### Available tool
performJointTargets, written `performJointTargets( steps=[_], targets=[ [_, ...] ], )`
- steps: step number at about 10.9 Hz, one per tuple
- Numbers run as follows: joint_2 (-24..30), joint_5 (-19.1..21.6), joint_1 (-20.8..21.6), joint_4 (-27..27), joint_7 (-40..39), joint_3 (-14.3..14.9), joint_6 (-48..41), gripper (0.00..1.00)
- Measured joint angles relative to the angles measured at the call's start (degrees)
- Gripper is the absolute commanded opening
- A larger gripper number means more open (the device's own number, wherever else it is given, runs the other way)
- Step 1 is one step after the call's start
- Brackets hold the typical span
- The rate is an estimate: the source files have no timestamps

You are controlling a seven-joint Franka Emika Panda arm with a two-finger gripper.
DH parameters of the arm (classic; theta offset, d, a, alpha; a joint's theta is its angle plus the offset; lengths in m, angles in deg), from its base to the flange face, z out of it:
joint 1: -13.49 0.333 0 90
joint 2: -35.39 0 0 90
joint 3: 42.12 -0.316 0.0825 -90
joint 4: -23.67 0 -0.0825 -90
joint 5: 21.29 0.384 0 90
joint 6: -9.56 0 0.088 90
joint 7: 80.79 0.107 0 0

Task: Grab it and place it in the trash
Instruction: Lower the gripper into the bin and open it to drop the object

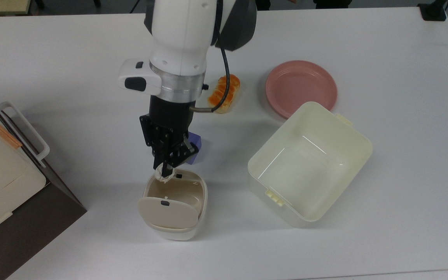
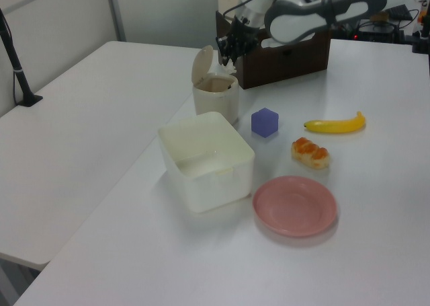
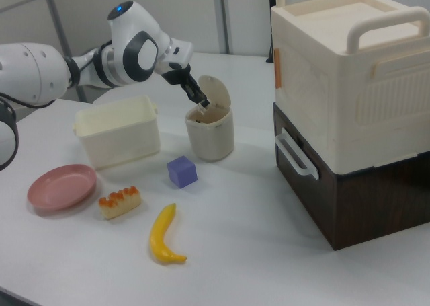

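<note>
My gripper (image 1: 165, 174) is shut on the small off-white paper wad (image 1: 164, 177) and holds it just over the far rim of the trash (image 1: 173, 229), a cream rounded bin whose swing lid (image 1: 167, 212) is tipped open. In the left view the gripper (image 2: 227, 57) hangs right above the bin's mouth (image 2: 215, 85). In the right view the gripper (image 3: 201, 104) and wad sit at the bin's top (image 3: 209, 136), in front of the raised lid.
A purple cube (image 1: 195, 147) lies just behind the bin, partly under my arm. A pale-yellow square tub (image 1: 309, 163), pink plate (image 1: 301, 87), bread (image 1: 224, 95) and banana (image 2: 336, 124) lie around. A cream-and-brown box (image 3: 349, 111) stands beside the bin.
</note>
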Motion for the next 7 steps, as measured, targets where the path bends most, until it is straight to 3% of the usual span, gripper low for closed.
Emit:
performJointTargets(
  steps=[1, 2, 7],
  targets=[
    [-0.91, -3.28, 0.12, 0.17, 3.59, -0.05, 0.89, 0.82],
    [-1.46, -5.48, 0.38, 0.24, 6.3, -0.1, 1.22, 1.0],
    [-1.76, -6.51, 0.79, 0.7, 7.71, -0.39, 1.25, 1.0]
  ],
)
